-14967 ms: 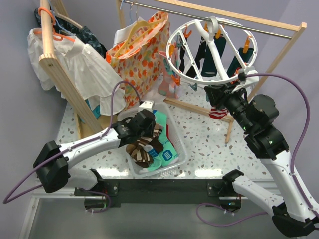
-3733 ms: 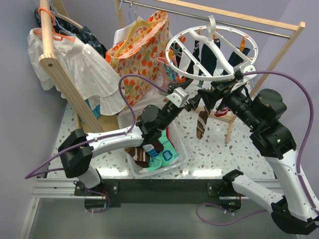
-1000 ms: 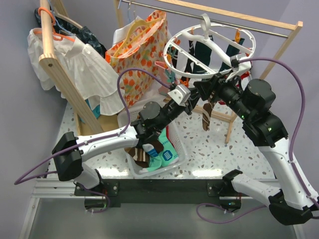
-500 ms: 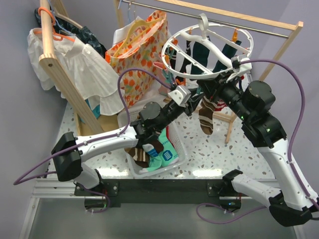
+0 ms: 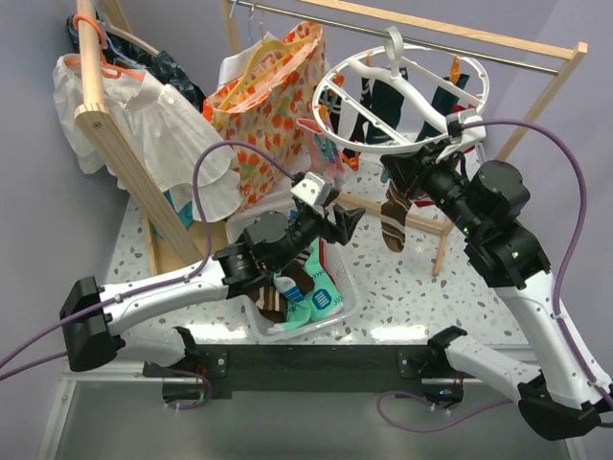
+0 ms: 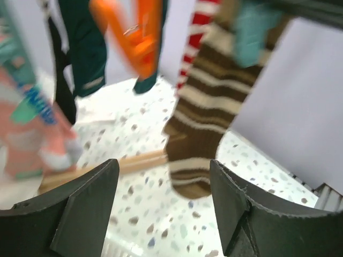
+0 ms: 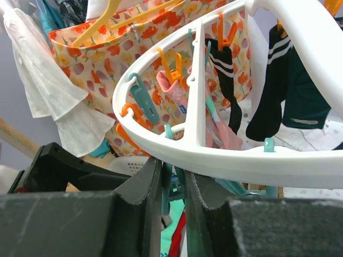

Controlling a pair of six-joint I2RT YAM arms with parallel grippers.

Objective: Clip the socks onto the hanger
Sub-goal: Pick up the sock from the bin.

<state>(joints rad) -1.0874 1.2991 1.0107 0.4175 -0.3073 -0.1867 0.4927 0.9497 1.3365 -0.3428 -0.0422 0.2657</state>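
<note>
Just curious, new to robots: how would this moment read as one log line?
left jaws open, empty | right jaws shut on teal clip | brown striped sock hanging under hanger

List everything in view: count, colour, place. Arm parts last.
drying ring: one, white, on the rail, rear right
clips: many, orange and teal, on the ring
brown striped sock: one, brown and cream, hanging below the ring's near rim
dark socks: several, black and dark teal, clipped to the ring
basket: one, white, table centre
basket socks: a few, brown striped and teal, inside
tote bag: one, orange floral, rear centre
white shirt: one, on an orange hanger, rear left
rail frame: one, wood, rear
table: one, speckled white
left gripper: open, empty, by the basket's far corner
right gripper: shut on a teal clip under the ring
</note>
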